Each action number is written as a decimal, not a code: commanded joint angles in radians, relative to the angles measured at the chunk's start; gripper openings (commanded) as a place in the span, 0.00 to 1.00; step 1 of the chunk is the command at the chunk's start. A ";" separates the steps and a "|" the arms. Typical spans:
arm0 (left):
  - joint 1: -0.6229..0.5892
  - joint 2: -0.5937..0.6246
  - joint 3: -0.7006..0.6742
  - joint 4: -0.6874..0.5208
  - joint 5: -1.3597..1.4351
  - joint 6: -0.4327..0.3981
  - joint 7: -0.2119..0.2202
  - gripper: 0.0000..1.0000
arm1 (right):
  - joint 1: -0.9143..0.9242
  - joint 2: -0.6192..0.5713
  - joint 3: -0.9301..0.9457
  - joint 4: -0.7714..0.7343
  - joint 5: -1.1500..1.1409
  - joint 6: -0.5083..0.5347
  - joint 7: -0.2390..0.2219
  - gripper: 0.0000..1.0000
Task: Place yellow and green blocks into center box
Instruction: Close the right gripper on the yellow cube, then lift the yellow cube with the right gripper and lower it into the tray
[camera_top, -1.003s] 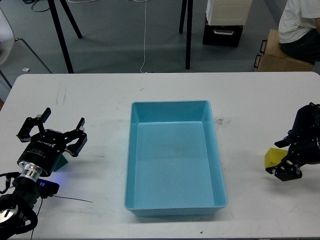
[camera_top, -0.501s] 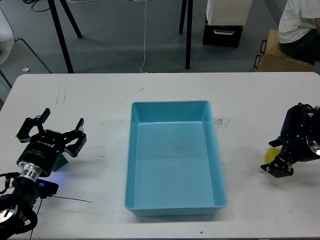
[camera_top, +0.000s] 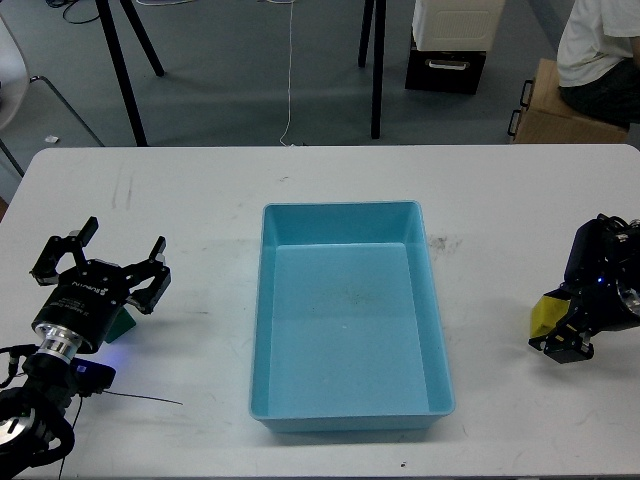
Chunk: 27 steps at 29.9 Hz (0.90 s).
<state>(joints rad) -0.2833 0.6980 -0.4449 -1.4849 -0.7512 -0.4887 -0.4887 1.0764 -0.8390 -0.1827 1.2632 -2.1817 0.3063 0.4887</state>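
Shifting slightly since a moment ago, the right end effector (camera_top: 562, 343) has drifted back rightward and the yellow block (camera_top: 546, 312) shows more fully again at its inner side, after being mostly hidden half a second ago; whether the fingers are clamped on the block or just beside it, cannot tell, the end effector is dark and seen end-on. Judgement: the grasp on yellow is being settled, no lift yet, so the task is at its start. Left end effector (camera_top: 100, 267) has stayed put, fingers spread apart, holding nothing, hovering over the green block (camera_top: 124, 325), only a small corner of which peeks out below it. Blue box (camera_top: 348, 313) sits empty in the tabletop (camera_top: 200, 200) centre, well apart from both blocks. Nothing lies between either block and the box; the box wall is the only thing to clear, so each block will need lifting over the rim. Beyond the tabletop: black stand legs (camera_top: 125, 70), a dark case (camera_top: 446, 70), a seated person (camera_top: 602, 55) at the upper right, none in the way.
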 joint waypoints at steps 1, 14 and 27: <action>0.001 0.002 0.000 0.000 0.001 0.000 0.000 1.00 | -0.001 0.000 -0.001 -0.001 0.000 -0.001 0.000 0.46; 0.000 0.002 0.000 0.017 0.000 0.000 0.000 1.00 | 0.222 0.003 0.016 0.001 0.000 -0.004 0.000 0.07; -0.002 0.005 0.000 0.017 0.001 0.000 0.000 1.00 | 0.622 0.317 -0.139 0.021 0.227 0.007 0.000 0.07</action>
<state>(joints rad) -0.2847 0.7012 -0.4449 -1.4679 -0.7511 -0.4887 -0.4887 1.6484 -0.6379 -0.2479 1.2841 -1.9779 0.3127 0.4888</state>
